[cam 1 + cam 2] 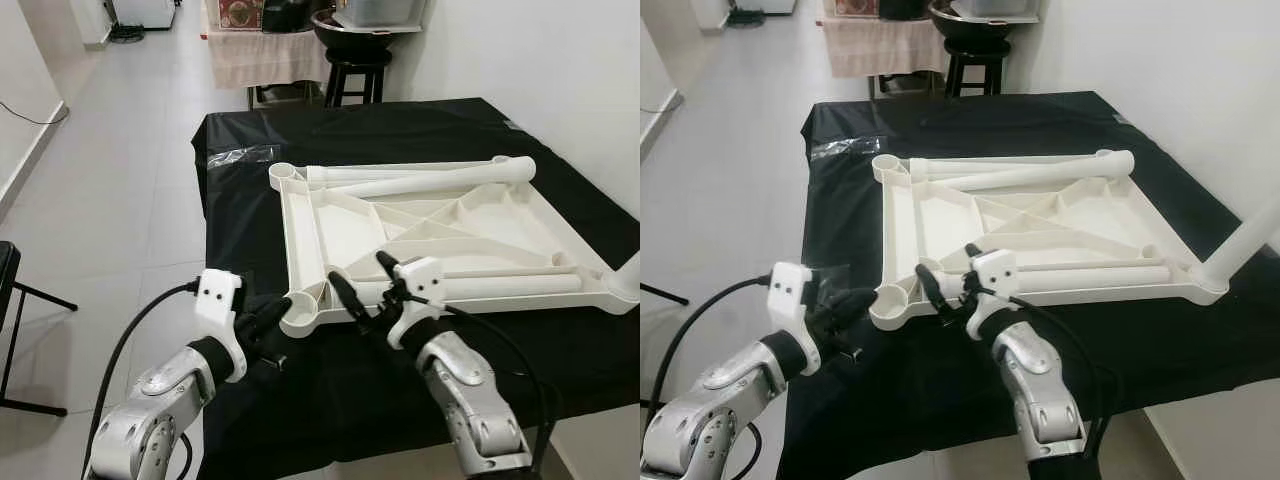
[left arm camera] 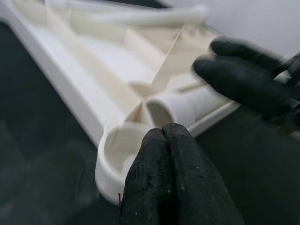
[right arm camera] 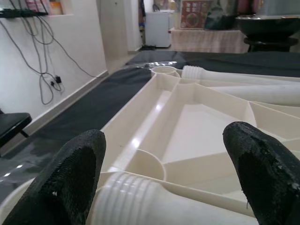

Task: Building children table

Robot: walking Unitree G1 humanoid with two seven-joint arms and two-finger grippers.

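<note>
A white plastic tabletop (image 1: 300,215) lies upside down on the black-covered table (image 1: 250,230). Several white legs lie in it, two along the far edge (image 1: 420,178) and one along the near edge (image 1: 500,287). Another leg (image 1: 1245,245) stands screwed into the near right corner. My left gripper (image 1: 283,304) is shut on nothing, its tips at the near left corner socket (image 2: 117,143). My right gripper (image 1: 356,267) is open, its fingers (image 3: 65,187) in the air above the near leg, not closed on it.
A crumpled clear plastic bag (image 1: 240,153) lies on the table's far left. Beyond the table stand a black stool (image 1: 355,65) and a cloth-covered table (image 1: 265,55). A white wall (image 1: 560,70) runs along the right; open floor (image 1: 110,180) and a black chair (image 1: 8,275) are at left.
</note>
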